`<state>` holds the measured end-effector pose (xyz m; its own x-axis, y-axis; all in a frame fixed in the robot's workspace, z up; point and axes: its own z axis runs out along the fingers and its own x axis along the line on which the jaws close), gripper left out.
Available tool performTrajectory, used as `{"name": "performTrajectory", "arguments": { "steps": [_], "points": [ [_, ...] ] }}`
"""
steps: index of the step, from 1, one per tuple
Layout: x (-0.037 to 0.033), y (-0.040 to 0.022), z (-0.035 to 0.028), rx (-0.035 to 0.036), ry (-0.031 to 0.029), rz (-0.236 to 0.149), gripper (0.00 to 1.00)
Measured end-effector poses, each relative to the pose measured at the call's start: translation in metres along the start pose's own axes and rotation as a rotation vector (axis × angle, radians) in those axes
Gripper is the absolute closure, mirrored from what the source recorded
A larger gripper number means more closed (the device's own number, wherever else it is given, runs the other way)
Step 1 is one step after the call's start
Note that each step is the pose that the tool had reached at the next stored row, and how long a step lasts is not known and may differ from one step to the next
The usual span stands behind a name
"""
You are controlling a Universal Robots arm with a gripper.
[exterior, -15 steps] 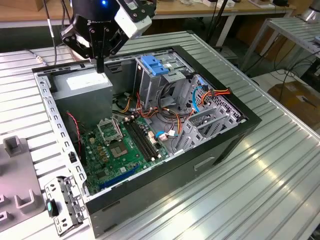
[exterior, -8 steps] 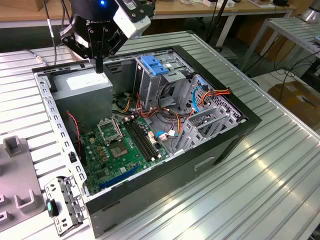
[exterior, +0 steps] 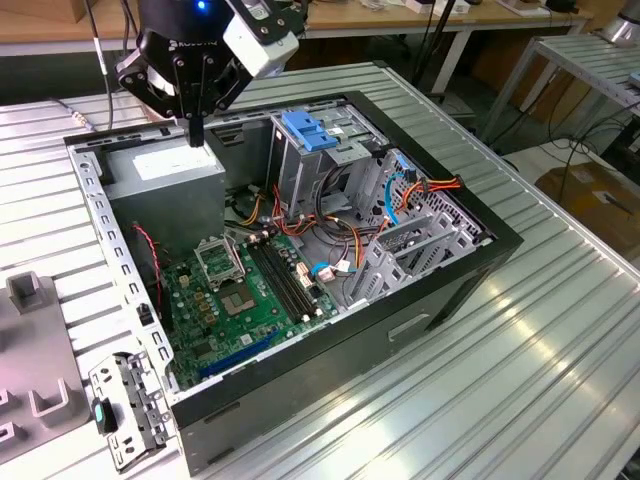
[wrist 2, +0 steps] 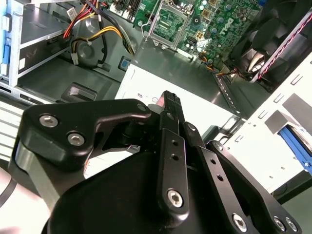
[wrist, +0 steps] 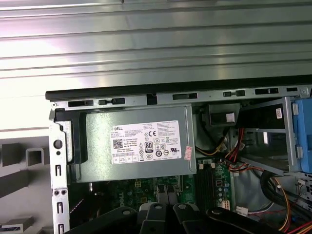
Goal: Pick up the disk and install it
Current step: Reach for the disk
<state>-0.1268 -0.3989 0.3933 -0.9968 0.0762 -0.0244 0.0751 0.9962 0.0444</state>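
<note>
Hanging straight down over the power supply point(exterior: 165, 172) at the back corner of the open computer case point(exterior: 430, 300), the pincer point(exterior: 196, 132) has its fingers drawn narrow together, gripping nothing. The disk point(wrist 2: 294, 142) sits apart from it, beyond the case's perforated side wall, its blue rail showing in the second wrist view.

The black robot hand point(exterior: 196, 128), jaws together, hangs over the grey power-supply box point(exterior: 165, 182) in the far corner, on the exterior view's left, of the open black computer case point(exterior: 420, 312) on the ribbed metal counter point(exterior: 545, 350).
</note>
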Motion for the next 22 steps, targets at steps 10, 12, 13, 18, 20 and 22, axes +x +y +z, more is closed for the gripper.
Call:
{"name": "performTrajectory", "arguments": {
  "steps": [10, 12, 13, 18, 20, 22],
  "points": [
    [0.0021, -0.0001, 0.0, 0.0, 0.0002, 0.0, 0.89],
    [0.0025, -0.0002, 0.0, 0.0, 0.0001, 0.0, 0.89],
    [0.0027, -0.0002, 0.0, 0.0, 0.0001, 0.0, 0.89],
    [0.0041, -0.0003, 0.0, 0.0, 0.0001, 0.0, 0.89],
    [0.0047, -0.0004, -0.0001, 0.0, 0.0001, 0.0, 0.89],
    [0.0052, -0.0004, -0.0001, 0.0, 0.0002, 0.0, 0.89]
  ]
}}
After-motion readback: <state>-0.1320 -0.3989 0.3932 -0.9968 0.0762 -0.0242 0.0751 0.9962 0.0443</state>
